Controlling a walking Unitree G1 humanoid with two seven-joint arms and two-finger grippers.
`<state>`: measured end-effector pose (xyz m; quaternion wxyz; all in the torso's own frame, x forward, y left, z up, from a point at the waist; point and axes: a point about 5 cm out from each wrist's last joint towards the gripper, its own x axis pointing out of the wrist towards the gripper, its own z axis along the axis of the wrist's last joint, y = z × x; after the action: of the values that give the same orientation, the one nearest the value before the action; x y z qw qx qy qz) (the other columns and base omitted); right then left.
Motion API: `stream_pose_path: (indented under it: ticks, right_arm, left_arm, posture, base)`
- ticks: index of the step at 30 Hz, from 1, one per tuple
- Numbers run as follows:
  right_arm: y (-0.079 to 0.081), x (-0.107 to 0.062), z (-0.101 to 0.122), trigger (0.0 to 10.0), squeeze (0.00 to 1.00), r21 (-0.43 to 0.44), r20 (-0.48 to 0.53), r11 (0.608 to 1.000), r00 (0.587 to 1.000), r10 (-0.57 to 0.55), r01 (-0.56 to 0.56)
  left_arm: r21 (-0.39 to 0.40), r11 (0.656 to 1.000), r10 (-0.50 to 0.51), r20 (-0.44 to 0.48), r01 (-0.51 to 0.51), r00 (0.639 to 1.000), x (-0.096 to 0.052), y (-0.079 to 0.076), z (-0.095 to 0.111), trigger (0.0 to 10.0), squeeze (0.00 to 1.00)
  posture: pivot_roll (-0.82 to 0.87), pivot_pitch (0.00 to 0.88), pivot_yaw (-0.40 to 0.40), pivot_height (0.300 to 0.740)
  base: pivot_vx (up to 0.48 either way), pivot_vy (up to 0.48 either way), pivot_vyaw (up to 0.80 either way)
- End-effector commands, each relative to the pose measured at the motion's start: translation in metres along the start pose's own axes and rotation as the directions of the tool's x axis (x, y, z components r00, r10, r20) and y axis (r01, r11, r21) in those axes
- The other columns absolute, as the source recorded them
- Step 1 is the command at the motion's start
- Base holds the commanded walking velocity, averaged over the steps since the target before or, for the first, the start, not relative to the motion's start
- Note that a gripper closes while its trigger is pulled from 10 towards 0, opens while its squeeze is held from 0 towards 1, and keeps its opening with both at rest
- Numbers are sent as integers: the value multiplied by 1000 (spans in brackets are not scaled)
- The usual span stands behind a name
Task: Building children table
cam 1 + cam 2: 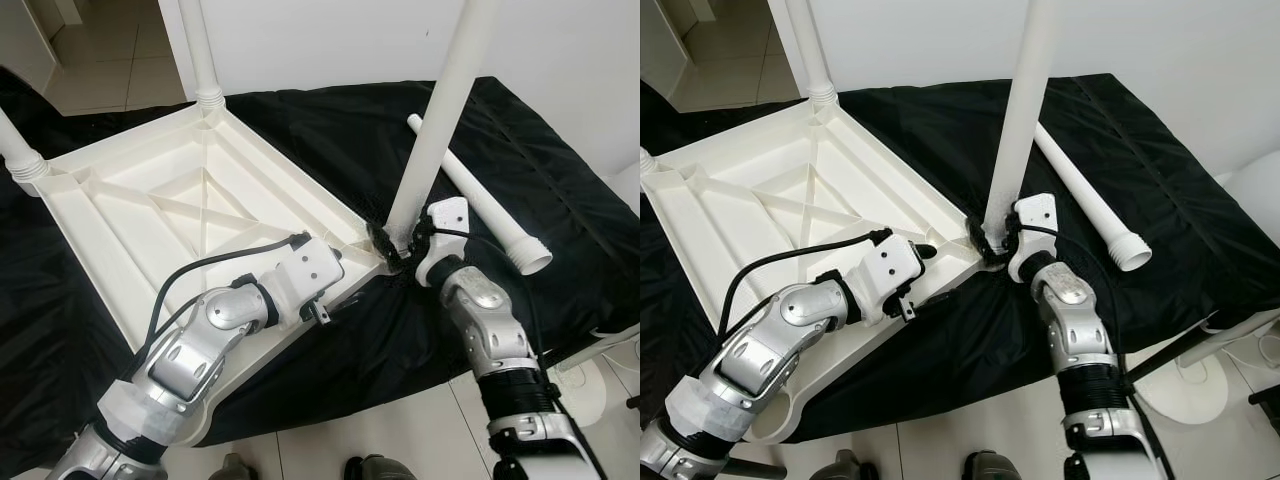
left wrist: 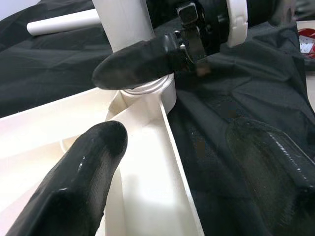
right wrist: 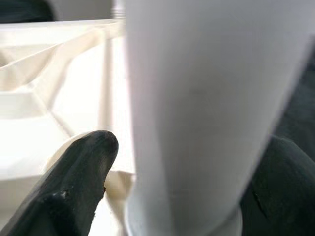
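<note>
Our right tool [image 1: 992, 243] is open around the base of an upright white leg [image 1: 1018, 110], one finger [image 3: 74, 187] on each side, where the leg meets the near corner socket of the upturned white tabletop [image 1: 150, 215]. The tabletop lies on a black sheet [image 1: 330, 130], two more legs standing at its far corners. Our left tool [image 1: 318, 300] rests spread over the tabletop's near edge, just beside that corner. A loose leg [image 1: 480, 195] lies on the sheet nearby.

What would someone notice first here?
A white tabletop lies upside down on a black cloth. At its near corner the right gripper is open around an upright leg. The left gripper rests open at the edge, and a loose leg lies beyond.
</note>
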<state>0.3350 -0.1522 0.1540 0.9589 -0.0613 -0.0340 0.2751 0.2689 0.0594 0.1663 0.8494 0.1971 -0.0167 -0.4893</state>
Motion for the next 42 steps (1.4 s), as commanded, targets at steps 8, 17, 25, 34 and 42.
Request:
stream_pose_path:
  ticks: [8,17,25,34,42]
  right_arm:
    - [-5,11,-5,10000,0,-43,-45,986,986,162,-164]
    - [-16,9,-15,0,0,-34,-99,984,980,173,-177]
    - [-20,4,-24,0,0,-1,-104,987,982,158,-159]
    - [-16,5,-33,10000,0,26,-124,997,989,82,-79]
    - [-11,7,-37,10000,0,26,-135,998,989,-60,64]
  left_arm:
    - [14,999,-52,-3,52,999,2,-1,1,10000,0]
    - [16,999,-39,-7,40,999,0,1,1,10000,0]
    - [13,999,-37,-8,37,999,-1,1,2,10000,0]
    - [14,999,-39,-9,39,999,-1,1,2,10000,0]
    - [12,999,-39,-10,39,999,-1,1,1,10000,0]
  posture:
    - [-73,52,34,740]
    - [-67,57,31,740]
    - [-67,68,30,740]
    - [-68,72,31,740]
    - [-69,73,30,740]
  base:
    - [0,0,0]
    - [0,0,0]
    - [0,0,0]
    - [0,0,0]
    - [0,0,0]
